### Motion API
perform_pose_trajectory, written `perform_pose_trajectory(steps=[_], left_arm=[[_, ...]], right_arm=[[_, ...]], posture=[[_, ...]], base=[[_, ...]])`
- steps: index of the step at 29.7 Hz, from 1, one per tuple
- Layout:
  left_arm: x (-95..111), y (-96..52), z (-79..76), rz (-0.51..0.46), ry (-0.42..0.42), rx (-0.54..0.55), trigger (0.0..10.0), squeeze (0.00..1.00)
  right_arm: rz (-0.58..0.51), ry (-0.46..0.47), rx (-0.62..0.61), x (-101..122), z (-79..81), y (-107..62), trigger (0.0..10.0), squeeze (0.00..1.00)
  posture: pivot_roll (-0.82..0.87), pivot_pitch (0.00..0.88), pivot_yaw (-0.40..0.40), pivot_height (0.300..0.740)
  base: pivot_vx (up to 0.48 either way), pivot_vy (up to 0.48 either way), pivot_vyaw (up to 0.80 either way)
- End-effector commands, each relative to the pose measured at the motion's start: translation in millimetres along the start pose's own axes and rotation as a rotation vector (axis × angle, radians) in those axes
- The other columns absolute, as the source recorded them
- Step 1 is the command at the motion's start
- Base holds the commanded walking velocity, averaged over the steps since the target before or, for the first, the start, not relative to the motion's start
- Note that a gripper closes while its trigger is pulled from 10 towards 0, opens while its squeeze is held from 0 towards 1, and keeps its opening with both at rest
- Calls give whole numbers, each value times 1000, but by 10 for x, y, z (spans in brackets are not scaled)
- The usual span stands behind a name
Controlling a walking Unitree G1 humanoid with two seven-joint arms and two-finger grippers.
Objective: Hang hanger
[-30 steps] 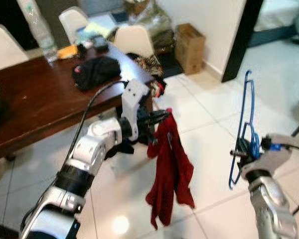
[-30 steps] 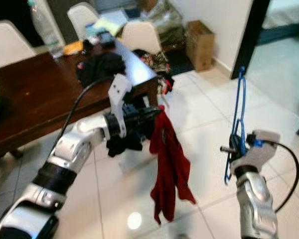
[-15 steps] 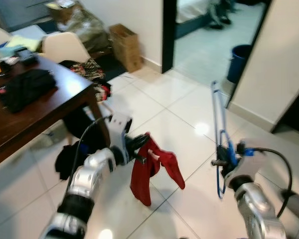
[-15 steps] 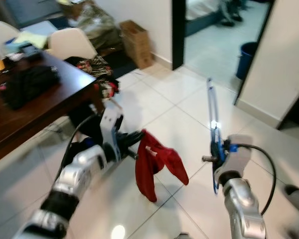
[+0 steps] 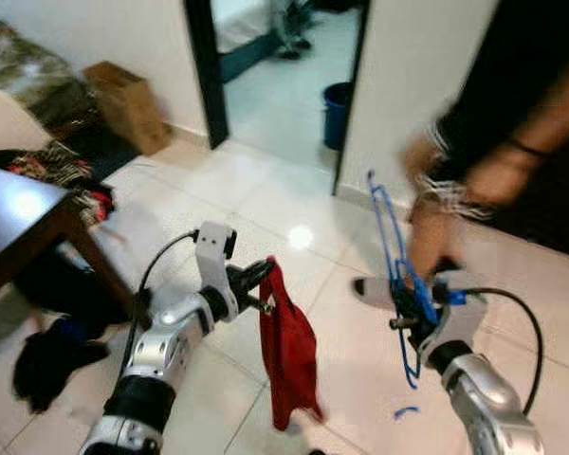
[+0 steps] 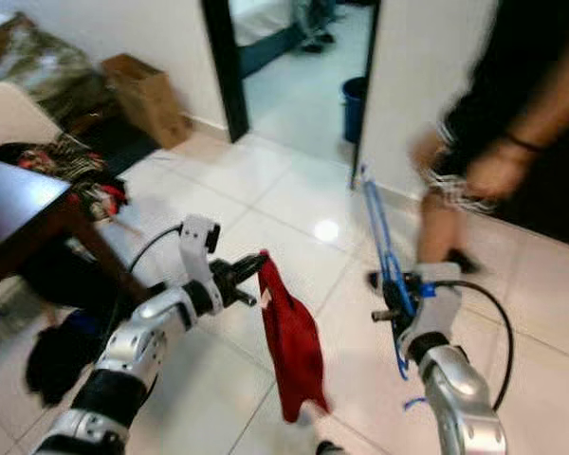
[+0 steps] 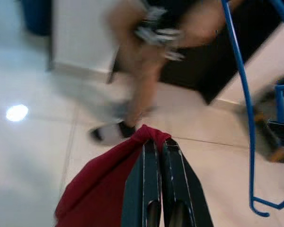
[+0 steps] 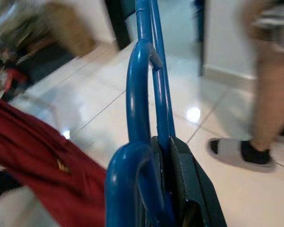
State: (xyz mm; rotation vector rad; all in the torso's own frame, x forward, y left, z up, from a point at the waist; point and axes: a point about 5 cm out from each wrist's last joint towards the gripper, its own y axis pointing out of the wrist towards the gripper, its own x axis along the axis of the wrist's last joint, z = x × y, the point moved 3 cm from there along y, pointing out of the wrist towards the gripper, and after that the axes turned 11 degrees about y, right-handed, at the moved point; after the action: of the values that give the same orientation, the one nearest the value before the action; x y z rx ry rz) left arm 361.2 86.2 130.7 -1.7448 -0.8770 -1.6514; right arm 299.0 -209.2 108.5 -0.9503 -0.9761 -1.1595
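Out on the white tiled floor (image 5: 266, 204), head camera first: the left end effector (image 5: 259, 281) is held out in front of the robot with its fingers pinched on the top edge of a red cloth (image 5: 287, 355), which hangs straight down from it without touching the tiles. Off to the right, well apart from the cloth, the right end effector (image 5: 408, 308) grips a blue hanger (image 5: 391, 261) near its lower part, so the hanger stands roughly upright above the wrist. A person (image 5: 493, 123) in dark clothes is just behind the hanger, very blurred, with a hand (image 5: 488, 175) out front. A dark doorway (image 5: 275, 57) opens at the back, with a blue bin (image 5: 339, 100) beside it and a cardboard box (image 5: 123, 104) against the wall to the left. The corner of a dark wooden counter (image 5: 28, 223) shows on the left edge, with dark clothes (image 5: 47, 355) lying on the floor under it.

Left wrist camera: the two black fingers (image 7: 173, 175) are pressed together with the red cloth's folded edge caught between them. The blue hanger's wire runs down the side, ending in a small hook. The person's leg and a sandalled foot (image 7: 109, 133) are blurred beyond.

Right wrist camera: the fingers (image 8: 189, 184) are clamped on the blue hanger's wires, which run up and away from the camera. The red cloth hangs off to one side, and the sandalled foot rests on the tiles on the other.
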Motion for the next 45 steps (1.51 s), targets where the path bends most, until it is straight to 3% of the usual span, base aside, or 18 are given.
perform_pose_trajectory(steps=[1, 3, 23, 45], left_arm=[[-35, -36, 30, 2, -32, 0, 10000, 0], [-17, -47, 47, -10, -68, -4, 10000, 0], [-18, -15, 13, -10, -75, -42, 10000, 0], [-8, 23, -53, -4, -35, -111, 10000, 0]], right_arm=[[35, 46, 4, -95, 4, -20, 10000, 0], [39, 55, 11, -90, -3, -22, 10000, 0], [46, 67, 20, -83, -12, -13, 10000, 0], [37, 79, 19, -73, -5, 12, 10000, 0]], posture=[[-34, 164, 68, 740], [-32, 168, 66, 740], [-35, 170, 64, 740], [-44, 161, 75, 740]], base=[[0, 0, -800], [0, 0, -800], [0, 0, -800], [0, 0, -800]])
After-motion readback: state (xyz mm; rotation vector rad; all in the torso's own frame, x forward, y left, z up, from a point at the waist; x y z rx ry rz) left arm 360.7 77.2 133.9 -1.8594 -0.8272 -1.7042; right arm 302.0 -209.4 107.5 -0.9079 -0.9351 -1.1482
